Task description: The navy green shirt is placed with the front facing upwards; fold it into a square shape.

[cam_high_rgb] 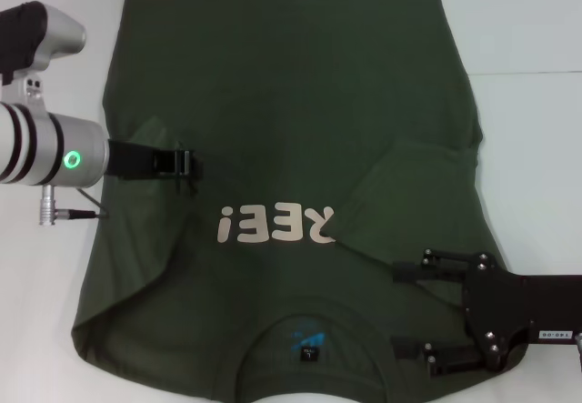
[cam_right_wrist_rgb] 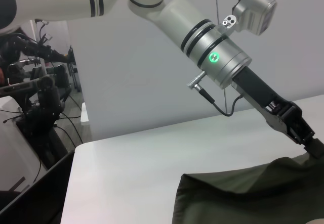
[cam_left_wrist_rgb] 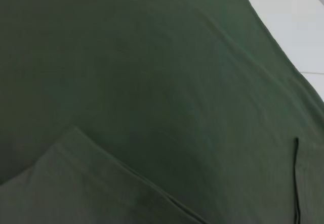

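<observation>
The navy green shirt lies flat on the white table, collar toward me, with its pale lettering upside down and the neck label near the front edge. Both sleeves are folded inward; the right one covers the start of the lettering. My left gripper is over the folded left sleeve, shut on a pinch of fabric. The right wrist view shows the left gripper holding the shirt slightly raised there. My right gripper hangs open over the right shoulder area. The left wrist view shows shirt fabric and some white table.
Bare white table surrounds the shirt on the left, right and far sides. Beyond the table's edge, the right wrist view shows dark stands with cables and a black bin.
</observation>
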`<state>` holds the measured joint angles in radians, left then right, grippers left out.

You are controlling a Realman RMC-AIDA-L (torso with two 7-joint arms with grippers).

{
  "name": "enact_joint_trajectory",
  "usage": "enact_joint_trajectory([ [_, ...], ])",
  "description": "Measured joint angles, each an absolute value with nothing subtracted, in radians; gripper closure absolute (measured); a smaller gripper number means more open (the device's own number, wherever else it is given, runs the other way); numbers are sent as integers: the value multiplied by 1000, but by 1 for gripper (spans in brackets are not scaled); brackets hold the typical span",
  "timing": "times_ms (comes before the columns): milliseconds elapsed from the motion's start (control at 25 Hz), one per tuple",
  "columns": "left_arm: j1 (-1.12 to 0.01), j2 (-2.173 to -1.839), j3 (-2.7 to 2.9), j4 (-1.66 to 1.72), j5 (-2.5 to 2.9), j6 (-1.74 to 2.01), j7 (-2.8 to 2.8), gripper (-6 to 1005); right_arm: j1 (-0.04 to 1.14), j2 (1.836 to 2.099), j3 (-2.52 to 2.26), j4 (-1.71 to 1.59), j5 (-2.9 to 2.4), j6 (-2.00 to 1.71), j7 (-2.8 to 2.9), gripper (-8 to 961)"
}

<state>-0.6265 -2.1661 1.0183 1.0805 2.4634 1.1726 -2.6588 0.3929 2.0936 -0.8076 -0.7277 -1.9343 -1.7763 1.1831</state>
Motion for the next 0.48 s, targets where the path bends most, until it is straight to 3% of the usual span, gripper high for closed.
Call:
enact_joint_trajectory([
  [480,-654,-2164,960,958,2439,1114,-2662,835,386,2093,-805,-724,-1928,-1782,1182,120],
])
